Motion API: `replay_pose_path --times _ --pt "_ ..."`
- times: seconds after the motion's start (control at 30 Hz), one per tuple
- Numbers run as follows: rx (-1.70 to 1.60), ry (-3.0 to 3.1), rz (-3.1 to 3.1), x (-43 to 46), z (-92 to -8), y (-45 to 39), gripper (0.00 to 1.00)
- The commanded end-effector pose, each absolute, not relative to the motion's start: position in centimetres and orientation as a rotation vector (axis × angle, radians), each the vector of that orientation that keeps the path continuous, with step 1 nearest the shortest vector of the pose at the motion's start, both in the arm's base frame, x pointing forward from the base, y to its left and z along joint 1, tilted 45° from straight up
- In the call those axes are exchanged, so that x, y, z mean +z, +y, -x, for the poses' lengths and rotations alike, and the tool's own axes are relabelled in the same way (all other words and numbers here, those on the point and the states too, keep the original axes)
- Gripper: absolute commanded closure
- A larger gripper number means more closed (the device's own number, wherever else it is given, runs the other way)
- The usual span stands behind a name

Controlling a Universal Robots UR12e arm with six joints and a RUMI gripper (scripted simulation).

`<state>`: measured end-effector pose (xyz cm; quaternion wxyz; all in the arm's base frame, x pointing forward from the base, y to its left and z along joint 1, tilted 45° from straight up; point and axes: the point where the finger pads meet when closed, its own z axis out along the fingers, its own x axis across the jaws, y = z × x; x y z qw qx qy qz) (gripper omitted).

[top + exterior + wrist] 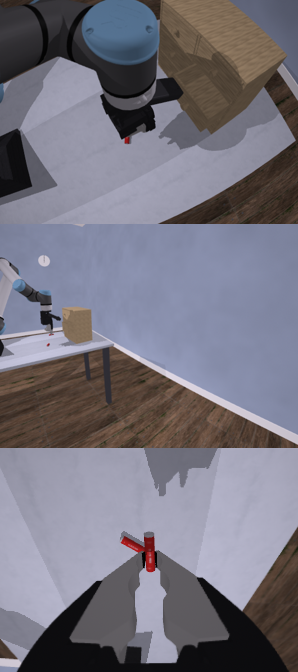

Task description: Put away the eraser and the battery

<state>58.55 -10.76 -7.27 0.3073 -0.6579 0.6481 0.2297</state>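
Observation:
My gripper [51,333] [150,552] points down and is shut on a red battery [51,335] [149,543], held above the table; the top view hides it behind the gripper body. A second red battery [127,140] [48,344] [131,544] lies on the table below, partly hidden by the gripper in the top view. The wooden chest [239,39] [81,322] stands upright. Its right drawer [203,91] directly under the top row is pulled partly out; nothing shows in the visible part. The other visible drawers look shut. I see no eraser.
A black bracket [168,90] [55,317] juts from the gripper's mount toward the open drawer's front, seemingly close to it from above. A dark block-like object [14,166] stands at the table's left. The wall is behind the chest.

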Motion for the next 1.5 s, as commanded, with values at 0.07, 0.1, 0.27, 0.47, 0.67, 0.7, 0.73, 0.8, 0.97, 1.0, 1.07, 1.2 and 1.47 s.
replay_pose_path --times 0.07,0.1,0.27,0.47,0.67,0.7,0.73,0.8,0.97,1.0,1.07,1.2,1.47 --pt "0.608 1.719 1.737 -7.3 -58.6 -10.9 0.98" --pt "0.608 1.719 1.737 -7.3 -58.6 -10.9 0.98" --pt "0.608 1.719 1.737 -7.1 -58.6 -11.0 0.98" --pt "0.608 1.719 1.737 -6.7 -58.5 -11.4 0.98" --pt "0.608 1.719 1.737 -6.3 -58.5 -11.9 0.98" --pt "0.608 1.719 1.737 -6.2 -58.4 -12.0 0.98" --pt "0.608 1.719 1.737 -6.0 -58.4 -12.1 0.98" --pt "0.608 1.719 1.737 -5.7 -58.4 -12.4 0.98" --pt "0.608 1.719 1.737 -4.8 -58.3 -13.3 0.98" --pt "0.608 1.719 1.737 -4.6 -58.3 -13.5 0.98" --pt "0.608 1.719 1.737 -4.2 -58.2 -13.9 0.98" --pt "0.608 1.719 1.737 -3.8 -58.1 -14.3 0.98" --pt "0.608 1.719 1.737 -2.1 -57.9 -16.0 0.98"
